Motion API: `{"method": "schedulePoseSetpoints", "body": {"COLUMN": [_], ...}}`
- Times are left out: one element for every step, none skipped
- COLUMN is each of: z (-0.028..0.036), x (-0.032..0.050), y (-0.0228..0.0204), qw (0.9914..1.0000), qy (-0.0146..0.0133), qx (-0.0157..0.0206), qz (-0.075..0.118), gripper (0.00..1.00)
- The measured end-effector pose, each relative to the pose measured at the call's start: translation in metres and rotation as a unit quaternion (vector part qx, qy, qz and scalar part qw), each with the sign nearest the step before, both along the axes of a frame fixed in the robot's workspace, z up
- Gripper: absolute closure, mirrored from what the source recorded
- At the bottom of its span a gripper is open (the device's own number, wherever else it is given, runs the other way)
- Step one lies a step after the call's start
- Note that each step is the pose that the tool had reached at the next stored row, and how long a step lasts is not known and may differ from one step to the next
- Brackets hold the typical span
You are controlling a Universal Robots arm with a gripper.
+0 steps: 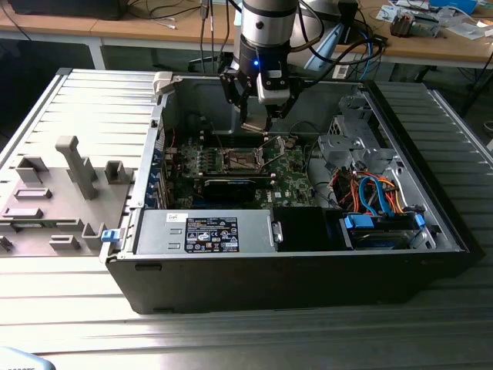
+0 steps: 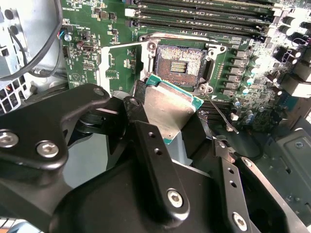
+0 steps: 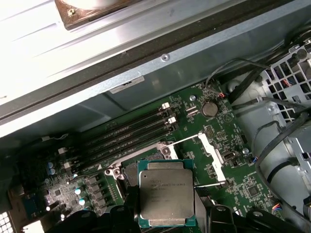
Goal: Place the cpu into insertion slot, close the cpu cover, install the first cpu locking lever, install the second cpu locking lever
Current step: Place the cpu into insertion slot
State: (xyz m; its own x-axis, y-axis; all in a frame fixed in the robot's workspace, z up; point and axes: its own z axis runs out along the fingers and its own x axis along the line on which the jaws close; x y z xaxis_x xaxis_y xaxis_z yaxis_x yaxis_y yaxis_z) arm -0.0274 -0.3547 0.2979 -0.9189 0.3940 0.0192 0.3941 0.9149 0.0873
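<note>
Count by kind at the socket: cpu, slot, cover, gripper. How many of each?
cpu: 1, held in the gripper
insertion slot: 1, no cpu in it
cpu cover: 1, flipped open
gripper: 1, shut on the cpu
Total: 4

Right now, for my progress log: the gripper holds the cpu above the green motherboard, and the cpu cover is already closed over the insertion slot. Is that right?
Not quite. The cpu cover stands open, swung aside from the insertion slot, whose dark centre lies bare in the second wrist view. The gripper does hold the cpu above the green motherboard.
</note>
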Motion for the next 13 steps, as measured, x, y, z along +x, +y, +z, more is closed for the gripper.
{"method": "schedulePoseSetpoints", "body": {"z": [0.0000,0.0000,0.0000,0.0000,0.0000,0.0000,0.0000,0.0000,0.0000,0.0000,0.0000,0.0000,0.0000], "x": [0.0000,0.0000,0.0000,0.0000,0.0000,0.0000,0.0000,0.0000,0.0000,0.0000,0.0000,0.0000,0.0000], "y": [0.0000,0.0000,0.0000,0.0000,0.0000,0.0000,0.0000,0.0000,0.0000,0.0000,0.0000,0.0000,0.0000], "qw": [1.00000,1.00000,1.00000,1.00000,1.00000,0.99999,0.99999,0.99999,0.99999,0.99999,0.99998,0.99998,0.99998], "qy": [0.0000,0.0000,0.0000,0.0000,0.0000,0.0000,0.0000,0.0000,0.0000,0.0000,0.0000,0.0000,0.0000], "qx": [0.0000,0.0000,0.0000,0.0000,0.0000,0.0000,0.0000,0.0000,0.0000,0.0000,0.0000,0.0000,0.0000], "qz": [-0.001,-0.001,-0.002,-0.002,-0.003,-0.003,-0.004,-0.004,-0.005,-0.005,-0.006,-0.006,-0.007], "gripper": [0.45,0.45,0.45,0.45,0.45,0.45,0.45,0.45,0.45,0.45,0.45,0.45,0.45]}}
